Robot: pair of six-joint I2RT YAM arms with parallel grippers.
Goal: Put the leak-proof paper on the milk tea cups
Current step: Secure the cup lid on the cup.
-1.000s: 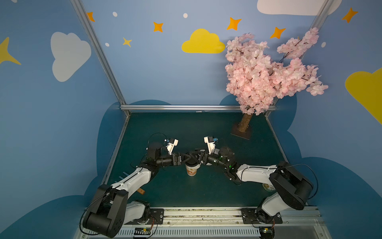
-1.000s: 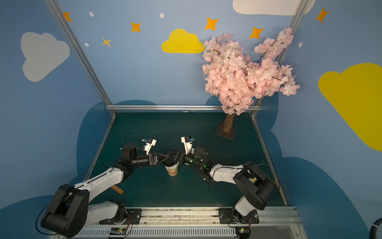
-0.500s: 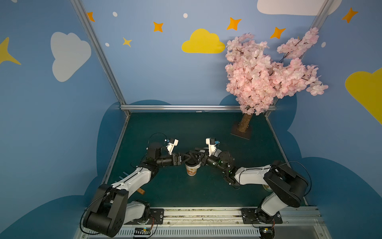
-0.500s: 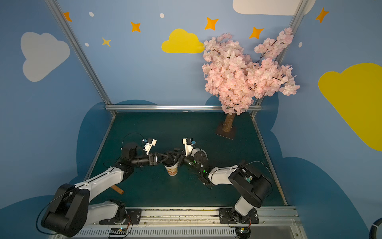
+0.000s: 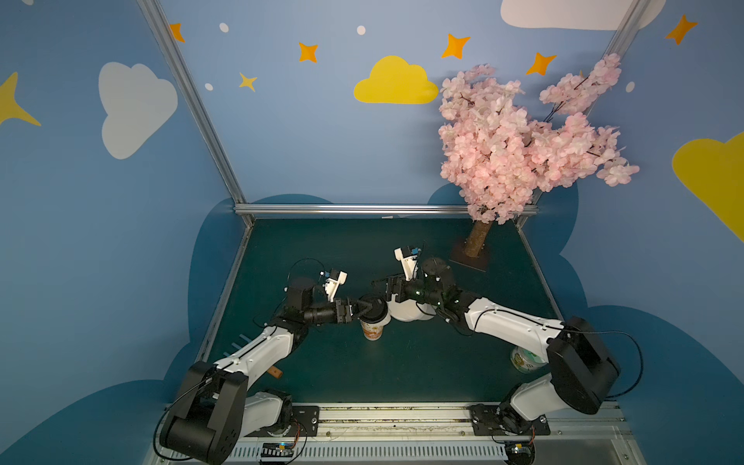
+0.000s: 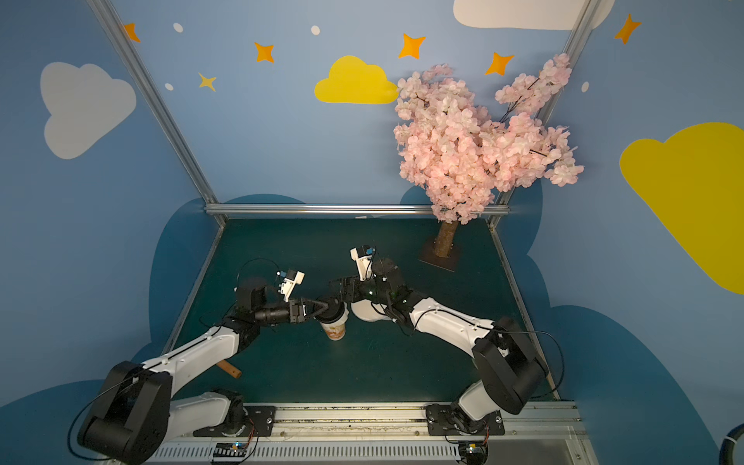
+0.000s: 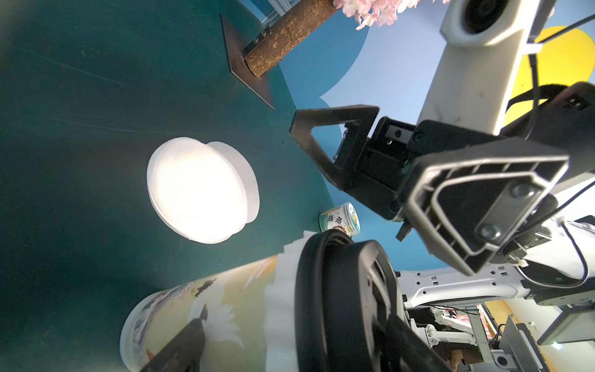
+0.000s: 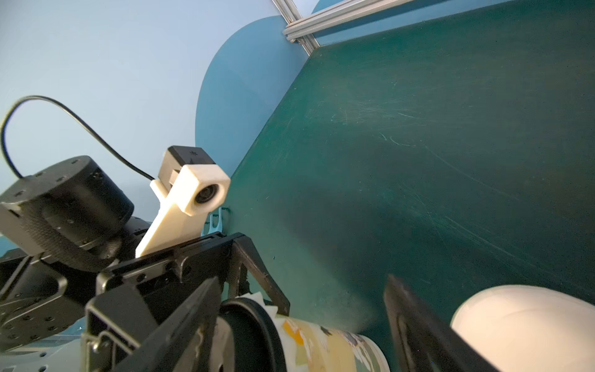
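The milk tea cup (image 5: 371, 331), white with orange print, stands upright mid-table. A black lid (image 5: 373, 306) sits on its mouth, and the pleated edge of a leak-proof paper (image 7: 279, 290) sticks out under the lid's rim. My left gripper (image 5: 367, 309) reaches in from the left, open wide. One finger lies over the lid and the other (image 7: 180, 348) runs beside the cup's wall. My right gripper (image 5: 377, 284) hangs open just behind and to the right of the cup top, touching nothing. A stack of paper discs (image 5: 407, 313) lies right of the cup.
A green-and-white tin (image 5: 525, 358) stands at the front right, half behind my right arm. A short brown stick (image 5: 275, 372) lies near my left arm's base. The blossom tree's trunk and base plate (image 5: 475, 245) fill the back right corner.
My right gripper has lifted up and back off the cup's top and its jaws have widened slightly. The left gripper, cup and lid have stayed put.
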